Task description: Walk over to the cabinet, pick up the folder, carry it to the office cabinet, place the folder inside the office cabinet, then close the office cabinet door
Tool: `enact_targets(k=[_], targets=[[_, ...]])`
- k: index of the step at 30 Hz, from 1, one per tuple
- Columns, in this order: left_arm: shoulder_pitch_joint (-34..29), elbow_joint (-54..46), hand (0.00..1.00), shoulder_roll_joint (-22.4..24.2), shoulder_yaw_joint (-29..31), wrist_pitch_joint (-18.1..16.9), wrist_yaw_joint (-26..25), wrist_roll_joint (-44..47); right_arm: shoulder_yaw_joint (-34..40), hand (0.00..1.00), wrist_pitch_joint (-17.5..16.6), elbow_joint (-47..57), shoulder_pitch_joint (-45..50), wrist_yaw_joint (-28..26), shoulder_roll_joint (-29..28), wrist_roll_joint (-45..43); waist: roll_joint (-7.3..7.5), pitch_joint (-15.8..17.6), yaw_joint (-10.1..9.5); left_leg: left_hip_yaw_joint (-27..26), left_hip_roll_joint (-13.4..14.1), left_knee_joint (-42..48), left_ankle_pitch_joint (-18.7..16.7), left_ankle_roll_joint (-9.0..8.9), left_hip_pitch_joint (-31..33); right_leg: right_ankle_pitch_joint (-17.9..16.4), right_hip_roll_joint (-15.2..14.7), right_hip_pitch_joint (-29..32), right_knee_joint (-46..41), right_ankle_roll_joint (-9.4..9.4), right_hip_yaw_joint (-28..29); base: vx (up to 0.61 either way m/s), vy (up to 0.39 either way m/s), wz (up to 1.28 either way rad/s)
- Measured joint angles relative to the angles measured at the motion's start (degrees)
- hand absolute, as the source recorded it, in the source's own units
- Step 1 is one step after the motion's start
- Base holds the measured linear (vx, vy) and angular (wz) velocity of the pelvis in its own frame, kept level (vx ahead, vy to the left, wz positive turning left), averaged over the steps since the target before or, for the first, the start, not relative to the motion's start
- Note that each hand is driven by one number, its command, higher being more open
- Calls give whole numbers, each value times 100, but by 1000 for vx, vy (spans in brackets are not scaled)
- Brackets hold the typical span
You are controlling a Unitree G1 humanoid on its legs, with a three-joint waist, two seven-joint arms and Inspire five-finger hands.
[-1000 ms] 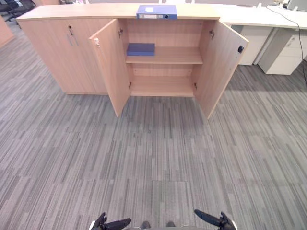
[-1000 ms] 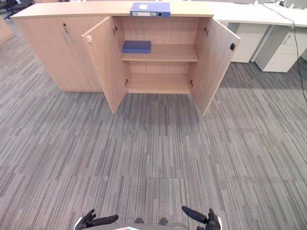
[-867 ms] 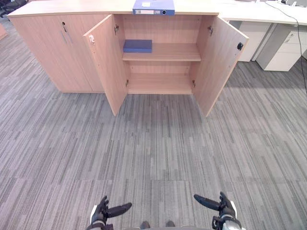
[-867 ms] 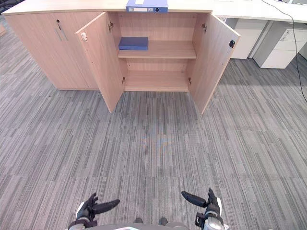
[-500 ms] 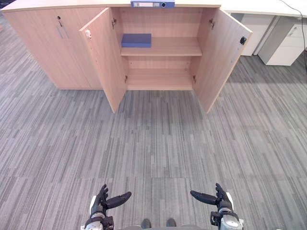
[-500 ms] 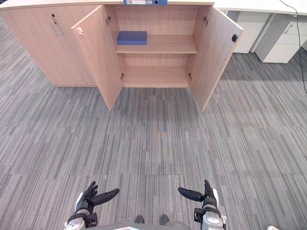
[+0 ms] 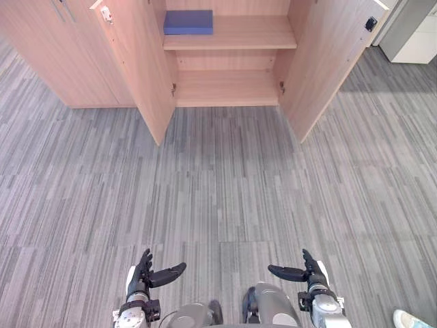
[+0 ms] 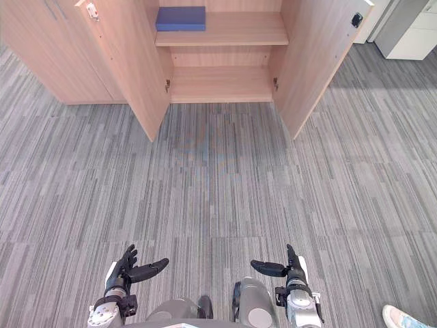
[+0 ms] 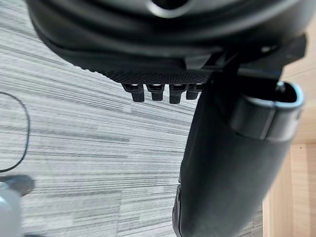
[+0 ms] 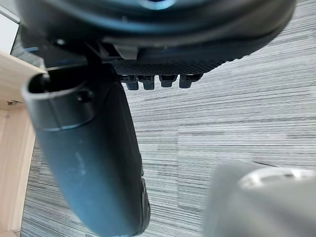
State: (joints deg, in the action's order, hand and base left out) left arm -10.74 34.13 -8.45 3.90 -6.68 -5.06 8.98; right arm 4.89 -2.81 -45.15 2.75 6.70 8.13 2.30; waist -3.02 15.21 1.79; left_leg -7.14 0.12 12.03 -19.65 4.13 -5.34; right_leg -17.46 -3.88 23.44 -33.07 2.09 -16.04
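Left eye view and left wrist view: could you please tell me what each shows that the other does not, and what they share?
The left eye view adds the cabinet with both doors open, a flat blue item on its upper shelf, the right hand, open and low, and a person's shoe at the lower right corner. The left wrist view adds a close look along the left hand, its fingers straight beside the thumb. Both share that hand, open and empty, the grey carpet, and the cabinet's light wood.
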Motion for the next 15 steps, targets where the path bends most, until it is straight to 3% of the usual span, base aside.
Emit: enact_targets(k=[1,3,4,5,6,7,8,9,10,12,13,14,15], targets=[[84,0,100,-8,-1,-2,-4,6,-40,100,0,20,-43,-11,34,-30,-52,50,24,58,152,-174,-5,-81,-136,239,94,217,453,14,-98,420,-78,33],[215,12,100,-76,-90,-6,-3,6,-63,100,-18,139,21,61,89,-29,40,107,123,214,321,-508,-61,-454,-599,1426,179,450,1886,-61,-31,621,-143,47],[215,32,100,-72,-98,-6,-4,4,-58,100,-20,140,55,77,102,-29,59,108,143,242,367,-508,-137,-588,-735,1889,184,459,1952,-122,28,854,-254,44],[249,89,100,-2,-111,-6,0,1,-23,100,-13,123,37,88,124,-27,-4,131,192,314,546,-391,-206,-774,-893,2324,205,478,1517,-495,-47,712,-255,39],[361,151,100,35,-146,-7,21,-7,73,100,-7,128,-56,94,68,-24,-49,158,240,324,653,74,0,-1164,-712,1854,165,558,948,-588,-129,844,-309,35],[395,194,100,74,-173,-6,24,-6,96,100,-4,120,-59,86,67,-24,-46,161,238,282,683,466,169,-1346,-603,1646,159,500,793,-589,-141,685,-283,27],[382,257,100,187,-163,-4,26,-6,91,100,3,111,-39,74,72,-24,-62,182,230,206,801,1748,778,-1357,-238,1316,205,87,797,-594,-152,565,-233,16],[350,265,100,238,-147,-5,27,-5,68,100,4,112,-32,74,71,-24,-80,213,230,194,915,2557,1336,-1389,37,1223,267,-240,959,-608,-167,694,-269,14],[308,245,100,283,-145,-24,51,-8,5,100,3,112,-51,84,52,-35,-83,295,187,145,1219,4100,1294,-1289,661,1193,453,-930,1391,-642,-176,636,-217,3],[331,224,100,304,-145,-21,66,-6,-39,100,-20,168,-107,102,-21,-61,18,347,-16,-120,1409,5229,836,-1096,1507,1171,594,-1752,1958,-676,-50,586,-176,-21],[328,160,100,338,-157,-25,73,-6,-36,100,-51,328,-114,130,-45,-115,80,365,-118,-338,1374,5111,654,-1014,1993,1171,604,-2201,2357,-676,54,543,-114,-38],[328,116,100,349,-156,-32,83,-5,-42,100,-109,389,-196,136,-38,-119,110,372,-209,-469,1249,4484,517,-848,2448,1169,602,-2560,2746,-673,181,645,-90,-47],[329,85,100,340,-153,-32,94,-5,-41,100,-127,384,-289,138,-27,-136,127,379,-275,-464,1099,3721,496,-822,2709,1128,581,-2740,2936,-600,304,535,-36,-50]])
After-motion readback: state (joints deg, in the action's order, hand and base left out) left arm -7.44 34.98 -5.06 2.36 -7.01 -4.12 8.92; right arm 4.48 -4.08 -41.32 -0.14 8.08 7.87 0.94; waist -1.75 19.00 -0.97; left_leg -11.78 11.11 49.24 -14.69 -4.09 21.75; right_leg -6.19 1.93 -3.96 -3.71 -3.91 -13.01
